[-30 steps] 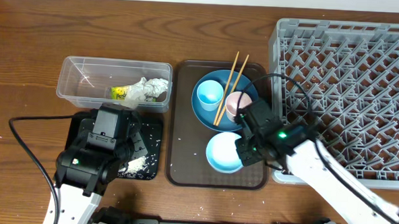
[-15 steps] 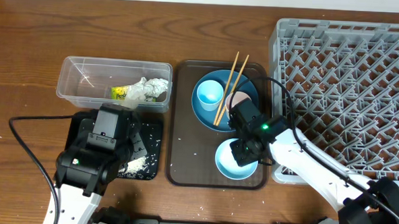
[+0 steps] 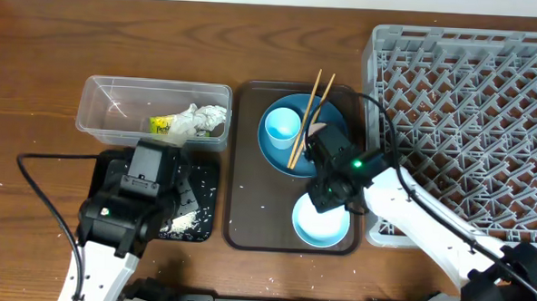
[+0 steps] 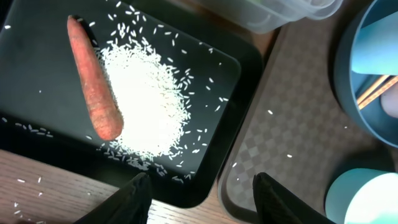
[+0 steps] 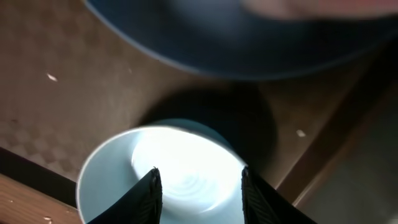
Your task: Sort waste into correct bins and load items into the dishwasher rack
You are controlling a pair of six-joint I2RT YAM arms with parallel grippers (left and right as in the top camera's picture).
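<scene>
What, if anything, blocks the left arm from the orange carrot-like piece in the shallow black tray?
Likely yes, reachable: the open left gripper hangs above the black tray's corner; the orange piece lies uncovered.

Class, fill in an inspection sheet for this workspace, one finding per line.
Surface: brown wooden table, stray rice grains.
Job's things: crumpled white tissue, yellow wrapper in clear plastic tub; white rice pile, orange piece on shallow black tray; dark blue plate, light blue cup, wooden chopsticks, pale bowl on brown serving tray; grey lattice rack, no dishes seen.
Clutter: nothing seen.
Hands: left hand open above black tray; right hand open over bowl.
Cables: black cable by left arm; second cable on right arm.
Surroundings: nothing seen.
</scene>
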